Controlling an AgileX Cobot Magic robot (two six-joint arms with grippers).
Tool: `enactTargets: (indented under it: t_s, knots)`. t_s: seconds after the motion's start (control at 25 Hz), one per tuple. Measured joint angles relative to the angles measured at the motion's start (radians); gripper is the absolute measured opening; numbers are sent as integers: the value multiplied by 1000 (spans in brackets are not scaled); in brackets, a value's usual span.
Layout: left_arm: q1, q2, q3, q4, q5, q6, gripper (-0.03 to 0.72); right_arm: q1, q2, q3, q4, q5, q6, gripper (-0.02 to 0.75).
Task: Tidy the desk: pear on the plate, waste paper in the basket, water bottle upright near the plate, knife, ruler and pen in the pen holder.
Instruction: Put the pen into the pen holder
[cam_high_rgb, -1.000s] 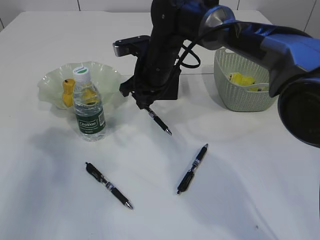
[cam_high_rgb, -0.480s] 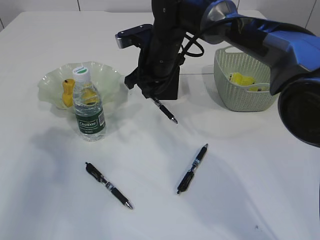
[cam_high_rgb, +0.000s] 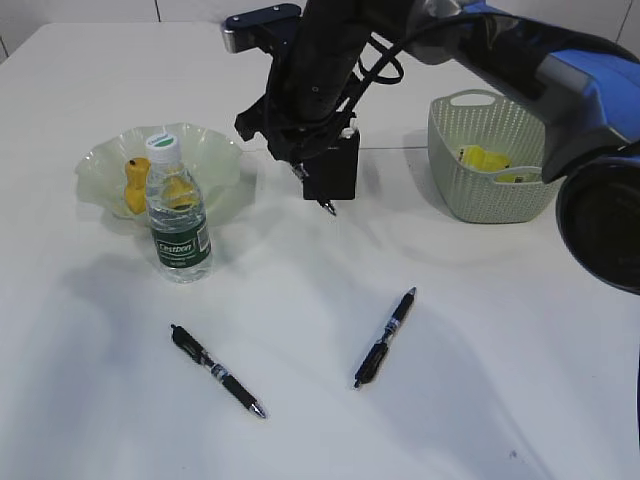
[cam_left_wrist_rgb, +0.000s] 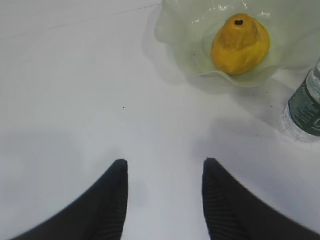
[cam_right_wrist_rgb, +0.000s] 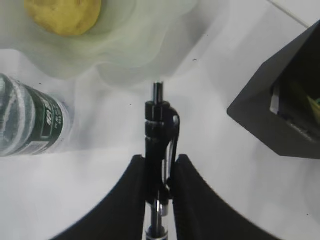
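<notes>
Right gripper (cam_right_wrist_rgb: 161, 175), fingers clamped on a black pen (cam_right_wrist_rgb: 159, 135); over the last second it has lifted the pen off the desk (cam_high_rgb: 450, 400) to hang beside the pen holder (cam_high_rgb: 333, 168), so insertion looks next; left gripper (cam_left_wrist_rgb: 165, 192) apart, empty. Two more pens (cam_high_rgb: 217, 370) lie on the plain white surface; pear (cam_left_wrist_rgb: 240, 44) on plate (cam_high_rgb: 215, 150), water bottle (cam_high_rgb: 177, 212) upright, basket (cam_high_rgb: 490, 165) right.

The water bottle (cam_high_rgb: 177, 225) has a green label reading "Cestbon".
</notes>
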Motion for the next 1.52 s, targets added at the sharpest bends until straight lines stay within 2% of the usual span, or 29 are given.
enactTargets:
  t_s: [0.32,0.88,1.32,1.52]
  knots:
    - [0,0,0,0,0,0,340,0,-2,-53,20,-22,0,105]
    - [0,0,0,0,0,0,340,-17,-44,-55,24,-194,-43,105]
    - [0,0,0,5,-2,0,340,-37,-77,-55,20,-410,-64,105]
    - [0,0,0,7,-2,0,340,-73,-77,-55,11,-503,-71,105]
